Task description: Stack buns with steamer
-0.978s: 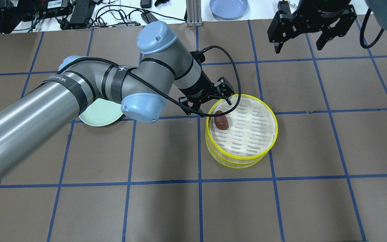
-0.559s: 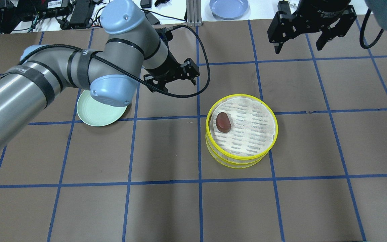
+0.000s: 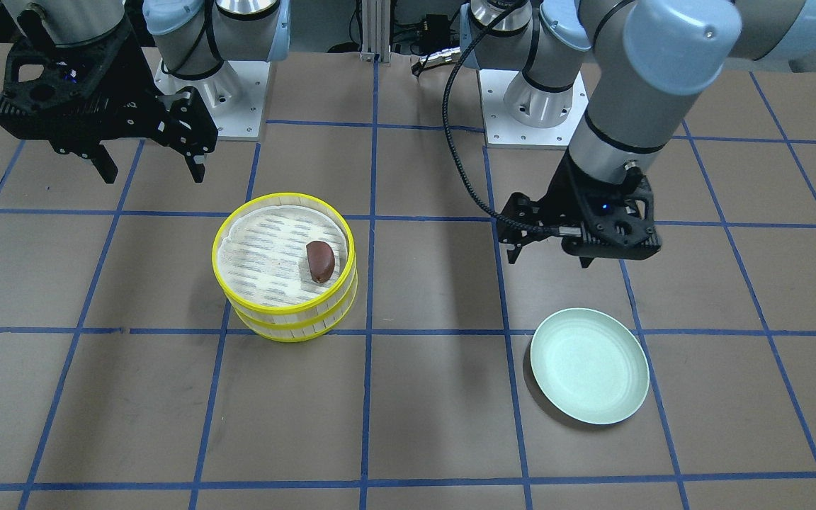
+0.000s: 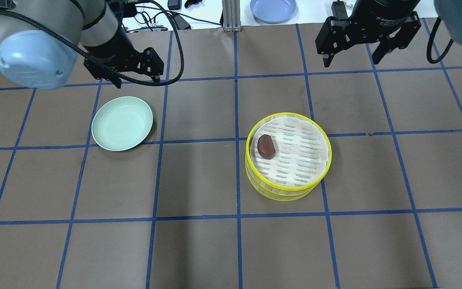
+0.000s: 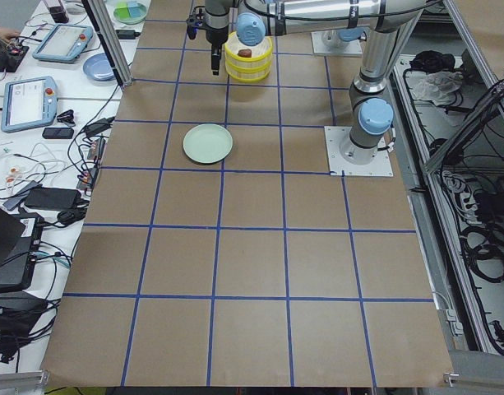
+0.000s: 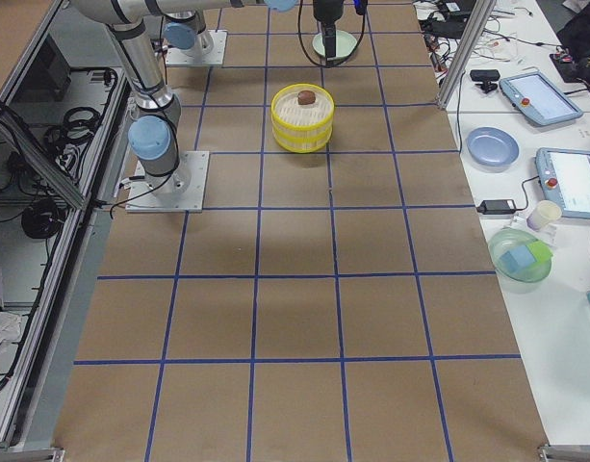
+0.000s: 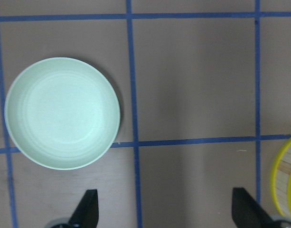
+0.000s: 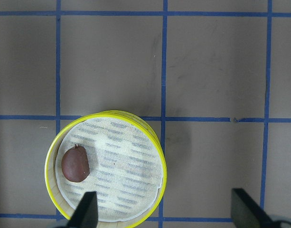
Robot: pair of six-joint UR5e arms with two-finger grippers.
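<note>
Left gripper [image 4: 137,79] raised over the table, fingers spread apart, empty; below and slightly aside, pale green plate [image 4: 122,123]. Right gripper [image 4: 351,60] also spread, empty; lower down, yellow steamer [image 4: 251,168], with dark brown bun [image 4: 266,146] on top, toward the left gripper's side.
</note>
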